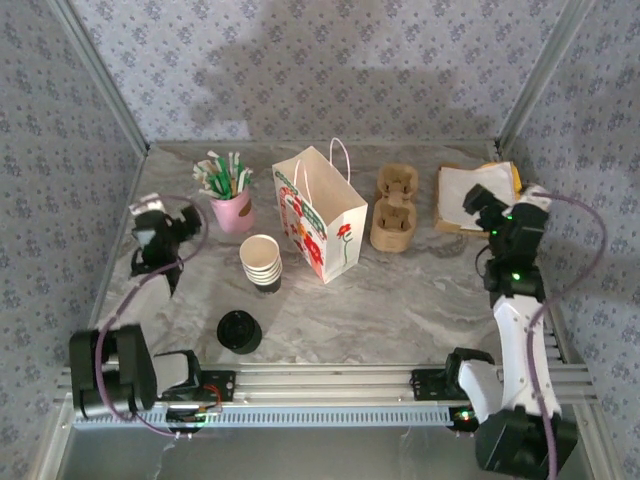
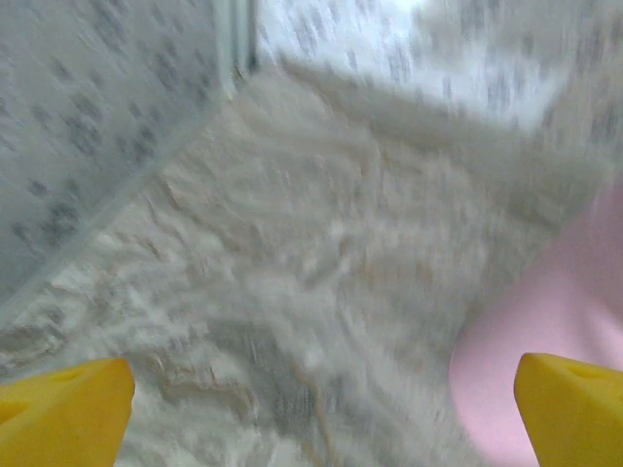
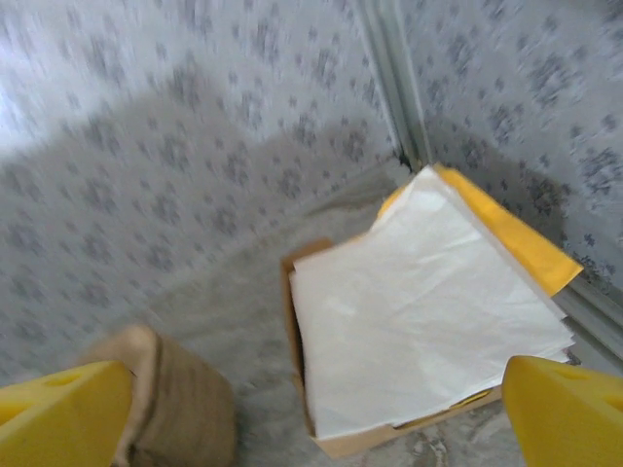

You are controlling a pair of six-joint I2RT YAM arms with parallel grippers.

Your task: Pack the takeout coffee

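We see the takeout coffee [image 1: 239,331] standing near the front edge of the table [image 1: 400,300], left of centre and just in front of the stack of lidless cups [image 1: 262,262]. From above it shows us mostly its round black lid. As far as we can tell it stands upright, with its long axis vertical and the lid pointing up at the overhead camera. Nothing touches it, and both grippers are well apart from it. The left gripper [image 1: 158,232] hovers over the left side of the table near the pink cup of straws [image 1: 232,205]. Its jaws are spread wide and hold nothing. In its wrist view we see its yellow fingertips [image 2: 68,409] at the two bottom corners, with blurred marble between them and the pink cup at the right. The right gripper [image 1: 486,208] hangs at the far right beside the pile of napkins [image 1: 478,190], also spread wide and empty. Its fingertips [image 3: 58,413] frame the white napkins, which lie in a shallow cardboard tray, and the brown cup carrier [image 1: 395,208] is at the lower left. A white paper bag [image 1: 320,215] with handles stands open-topped behind and to the right of the coffee, between the straws and the carrier.
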